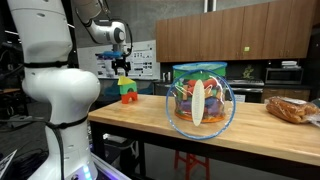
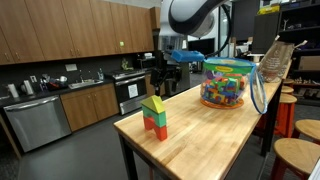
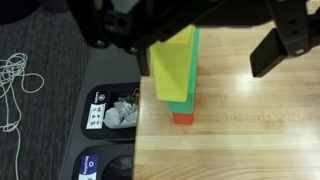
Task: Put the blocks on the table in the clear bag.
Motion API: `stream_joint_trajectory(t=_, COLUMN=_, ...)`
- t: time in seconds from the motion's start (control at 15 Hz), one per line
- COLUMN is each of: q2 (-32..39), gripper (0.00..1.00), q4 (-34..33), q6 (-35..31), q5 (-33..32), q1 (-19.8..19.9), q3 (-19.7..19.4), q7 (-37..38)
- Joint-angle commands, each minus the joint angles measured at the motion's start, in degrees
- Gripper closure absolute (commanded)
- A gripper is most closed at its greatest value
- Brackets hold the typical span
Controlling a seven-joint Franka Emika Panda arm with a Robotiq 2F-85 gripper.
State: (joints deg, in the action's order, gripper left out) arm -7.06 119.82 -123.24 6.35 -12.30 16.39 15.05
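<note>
A stack of three blocks stands near the end of the wooden table (image 1: 250, 135) (image 2: 215, 135) in both exterior views (image 1: 127, 90) (image 2: 154, 117). The stack is yellow (image 3: 172, 62) on green (image 3: 193, 70) on red-orange (image 3: 183, 117). My gripper (image 1: 122, 66) (image 2: 166, 68) (image 3: 204, 57) hangs open just above the stack and holds nothing. In the wrist view the yellow block lies close to one finger, while the other finger (image 3: 272, 45) is well clear of it. The clear bag (image 1: 200, 100) (image 2: 228, 82), with a teal rim and colourful items inside, stands further along the table.
A smaller bag of orange-brown contents (image 1: 290, 108) lies at the table's far end. The stack stands close to the table's edge. Below it on the floor are black waste bins and white cables (image 3: 15, 85). Wooden stools (image 2: 296, 155) stand beside the table.
</note>
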Motion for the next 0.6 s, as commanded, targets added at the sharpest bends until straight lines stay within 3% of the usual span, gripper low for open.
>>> stream_joint_trajectory(t=0.0, q2=4.48, gripper=0.0, q4=-2.52, q6=-2.9, q5=-1.81, q1=-1.3, q3=0.21, q7=-3.58)
stream_joint_trajectory(t=0.4, q2=9.04, gripper=0.0, q4=-3.77, q6=-6.76, q5=-4.74, q1=-2.41, q3=0.04, q7=-6.03)
stream_joint_trajectory(t=0.47, q2=9.56, gripper=0.25, q4=-3.91, q6=-7.21, q5=-4.91, q1=-2.53, q3=-0.01, q7=-6.28)
stream_joint_trajectory(t=0.53, q2=9.99, gripper=0.27, q4=-4.02, q6=-7.58, q5=-5.27, q1=-2.58, q3=-0.07, q7=-6.36)
